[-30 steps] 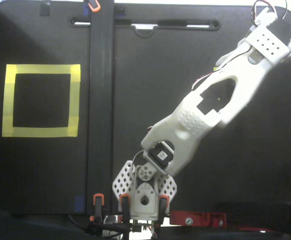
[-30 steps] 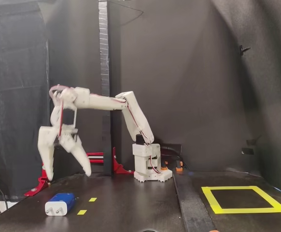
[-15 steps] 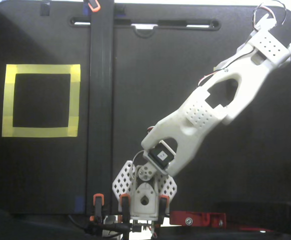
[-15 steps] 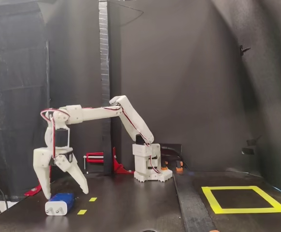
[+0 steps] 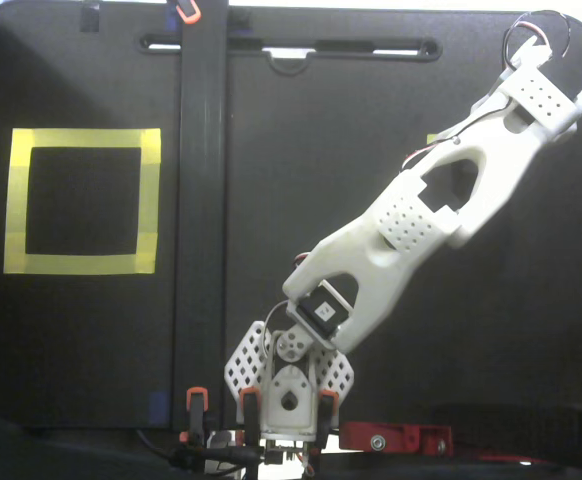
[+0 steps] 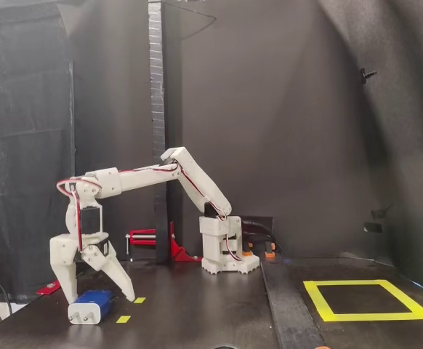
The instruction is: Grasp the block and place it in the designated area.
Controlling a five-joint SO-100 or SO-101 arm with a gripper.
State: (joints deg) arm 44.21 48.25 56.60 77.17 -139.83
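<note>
The dark-blue block [image 6: 91, 306] lies on the black table at the lower left of a fixed view, its pale plug end toward the camera. My gripper [image 6: 99, 295] is open and lowered over it, one white finger [image 6: 69, 285] to the left of the block and the other [image 6: 121, 282] to its right. In the top-down fixed view the arm's wrist [image 5: 543, 95] reaches to the upper right and hides the block. The designated area, a yellow tape square [image 5: 81, 139], is at the far left there, and at the lower right in the side view [image 6: 320, 302].
A flat black bar lies on the table between the arm's base and the yellow square, also seen in the side view [image 6: 155, 109]. Tiny yellow markers [image 6: 123, 318] lie by the block. The arm's base [image 5: 289, 385] and a red clamp [image 5: 396, 437] sit at the near edge.
</note>
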